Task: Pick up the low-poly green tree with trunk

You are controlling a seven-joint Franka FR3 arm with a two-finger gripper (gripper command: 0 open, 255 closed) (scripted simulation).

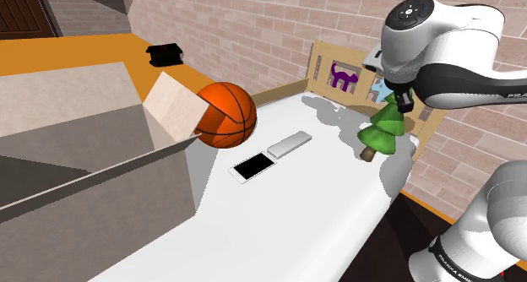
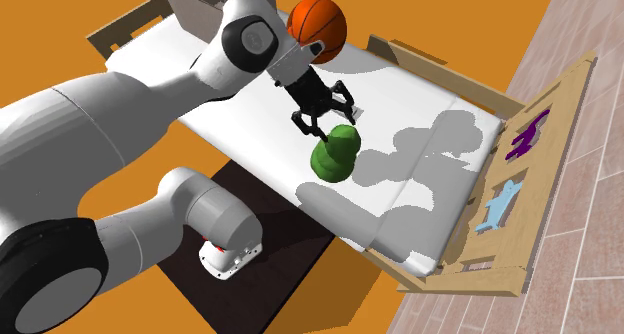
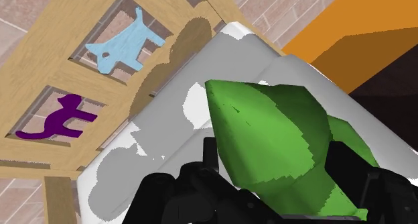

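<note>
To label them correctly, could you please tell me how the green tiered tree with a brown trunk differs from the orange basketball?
The green low-poly tree is tiered and pointed; the orange basketball is round with black seams. The tree is tilted and clasped by the black gripper; the basketball rests free beside the box's tan flap. The tree is near the wooden headboard, the basketball farther from it. Both are over the white mattress.

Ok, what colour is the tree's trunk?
The trunk is brown, below the green tree; clearest in the shoulder view.

Tilted green tiered tree
</note>
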